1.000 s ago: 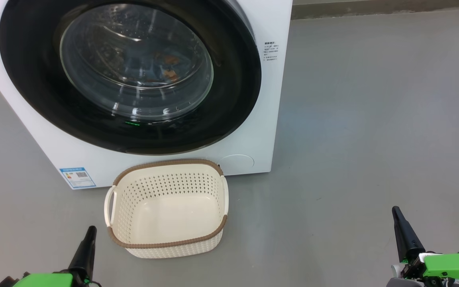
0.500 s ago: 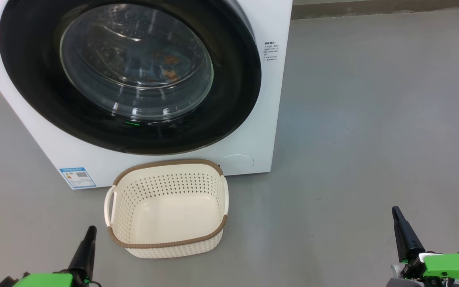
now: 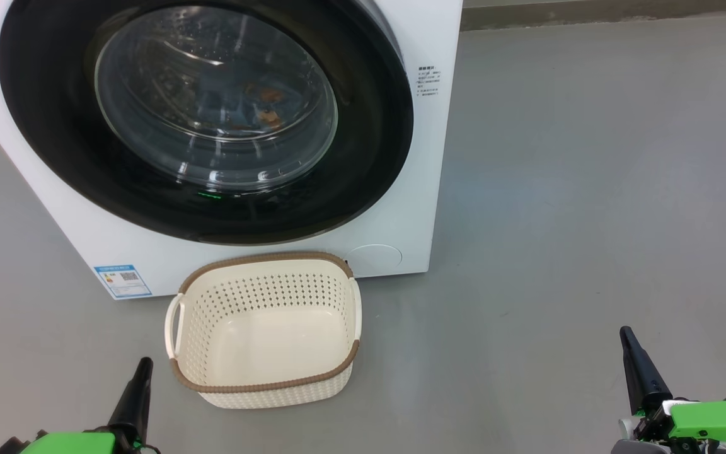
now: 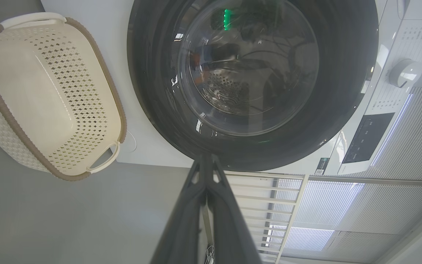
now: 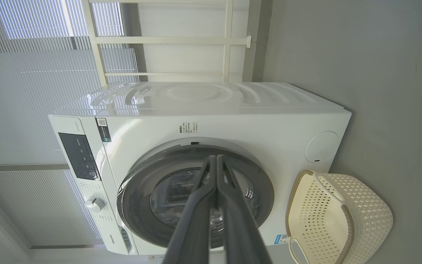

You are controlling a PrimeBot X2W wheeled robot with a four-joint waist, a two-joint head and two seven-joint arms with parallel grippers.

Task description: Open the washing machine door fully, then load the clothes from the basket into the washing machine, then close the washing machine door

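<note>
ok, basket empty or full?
Empty: the basket shows a bare cream floor and perforated walls in the head view, nothing inside. The clothes show through the washing machine door.

Left arm low, jaws pressed together (tips touching); right arm low, jaws likewise

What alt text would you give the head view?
A white washing machine, its black-rimmed door shut, stands on a grey floor with an empty cream basket before it. The left gripper and right gripper point up from the bottom corners.
</note>
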